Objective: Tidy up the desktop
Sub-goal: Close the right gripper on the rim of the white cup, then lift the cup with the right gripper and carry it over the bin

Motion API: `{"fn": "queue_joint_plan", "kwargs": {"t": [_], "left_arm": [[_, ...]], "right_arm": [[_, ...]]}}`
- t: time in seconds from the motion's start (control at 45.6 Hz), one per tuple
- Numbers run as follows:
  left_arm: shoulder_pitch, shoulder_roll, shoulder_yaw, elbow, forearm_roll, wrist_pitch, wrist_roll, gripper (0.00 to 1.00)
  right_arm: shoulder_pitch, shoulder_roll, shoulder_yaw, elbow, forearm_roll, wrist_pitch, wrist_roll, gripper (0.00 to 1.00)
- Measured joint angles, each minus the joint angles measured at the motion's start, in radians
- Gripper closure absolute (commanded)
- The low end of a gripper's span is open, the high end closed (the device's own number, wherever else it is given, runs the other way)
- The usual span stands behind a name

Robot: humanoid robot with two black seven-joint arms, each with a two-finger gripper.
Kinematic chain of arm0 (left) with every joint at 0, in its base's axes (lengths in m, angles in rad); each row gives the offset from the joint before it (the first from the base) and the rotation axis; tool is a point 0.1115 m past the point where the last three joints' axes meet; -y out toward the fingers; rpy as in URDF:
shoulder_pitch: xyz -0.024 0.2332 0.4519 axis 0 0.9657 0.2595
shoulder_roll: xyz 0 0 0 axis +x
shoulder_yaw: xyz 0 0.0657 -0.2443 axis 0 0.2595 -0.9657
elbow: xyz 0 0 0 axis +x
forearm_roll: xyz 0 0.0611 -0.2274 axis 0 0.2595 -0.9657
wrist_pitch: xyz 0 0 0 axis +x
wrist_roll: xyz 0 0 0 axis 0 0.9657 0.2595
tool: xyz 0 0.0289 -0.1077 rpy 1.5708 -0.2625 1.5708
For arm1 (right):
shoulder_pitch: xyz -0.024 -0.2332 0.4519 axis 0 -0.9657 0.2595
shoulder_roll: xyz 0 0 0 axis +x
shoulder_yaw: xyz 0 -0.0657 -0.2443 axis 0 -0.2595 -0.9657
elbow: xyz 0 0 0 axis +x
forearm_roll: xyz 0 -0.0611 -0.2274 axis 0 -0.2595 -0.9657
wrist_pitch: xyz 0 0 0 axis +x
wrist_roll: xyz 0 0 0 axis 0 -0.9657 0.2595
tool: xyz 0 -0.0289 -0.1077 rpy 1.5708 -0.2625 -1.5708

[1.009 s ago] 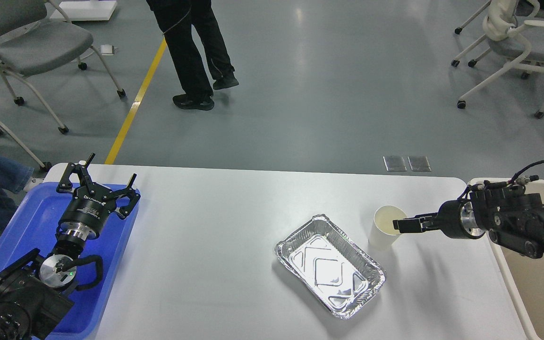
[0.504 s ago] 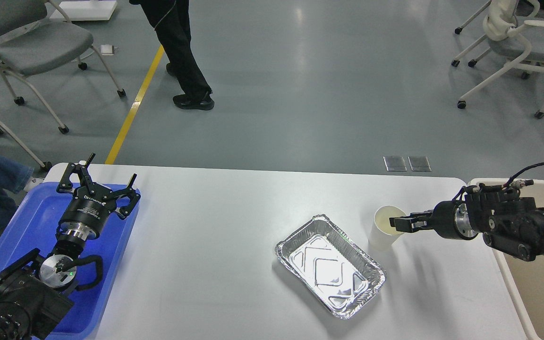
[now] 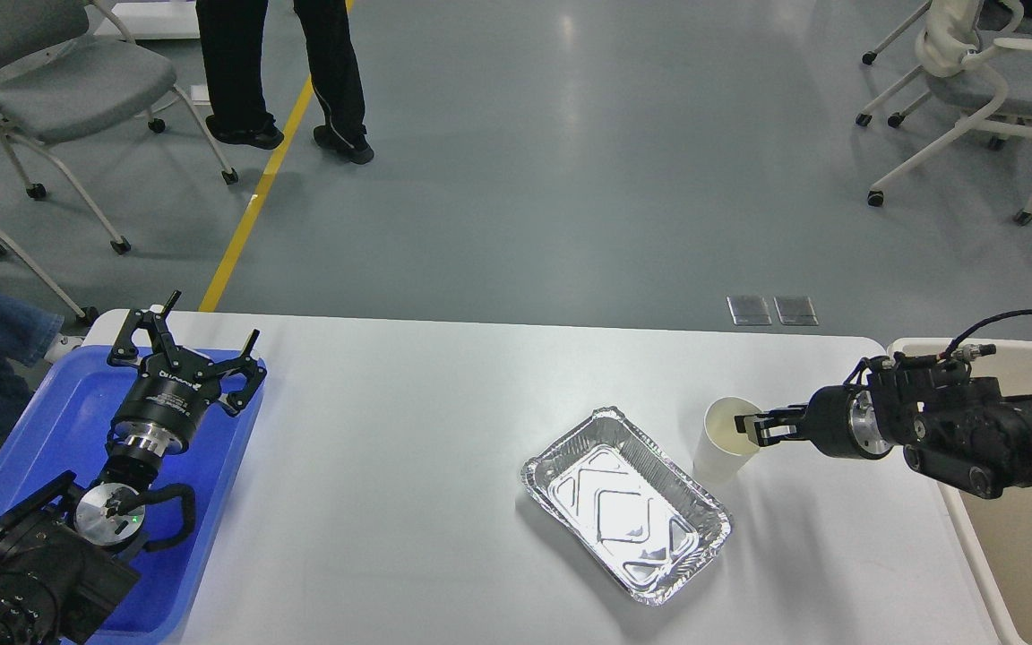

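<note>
The white-grey desktop (image 3: 391,448) holds an empty foil tray (image 3: 628,502) and, just right of it, a white paper cup (image 3: 720,443) standing slightly tilted. My right gripper (image 3: 753,425) reaches in from the right and pinches the cup's right rim, one finger inside and one outside. My left gripper (image 3: 198,336) is open and empty, held over the blue plastic tray (image 3: 32,421) at the desktop's left end.
A beige plastic bin (image 3: 1018,537) stands beyond the desktop's right edge, under my right arm. A person (image 3: 319,72) walks on the floor behind the table. Chairs (image 3: 59,81) stand at far left and far right.
My right gripper has moved a little left with the cup, which shifted left and tilted. The person behind has walked to the left. The left arm has not moved.
</note>
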State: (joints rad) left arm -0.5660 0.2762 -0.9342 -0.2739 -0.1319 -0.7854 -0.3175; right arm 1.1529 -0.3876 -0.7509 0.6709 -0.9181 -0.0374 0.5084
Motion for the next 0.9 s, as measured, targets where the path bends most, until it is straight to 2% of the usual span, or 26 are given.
{"fn": "queue_joint_plan", "kwargs": {"t": [0.373,0.899], "left_arm": [[0.000,0.000,0.000,0.000,0.000,0.000,0.000,0.00],[0.000,0.000,0.000,0.000,0.000,0.000,0.000,0.00]], "right_arm": [[0.009,-0.004,0.029,0.000,0.010,-0.004,0.009,1.00],[0.054,-0.192,0.401,0.092,0.125,0.009,0.048,1.00]]}}
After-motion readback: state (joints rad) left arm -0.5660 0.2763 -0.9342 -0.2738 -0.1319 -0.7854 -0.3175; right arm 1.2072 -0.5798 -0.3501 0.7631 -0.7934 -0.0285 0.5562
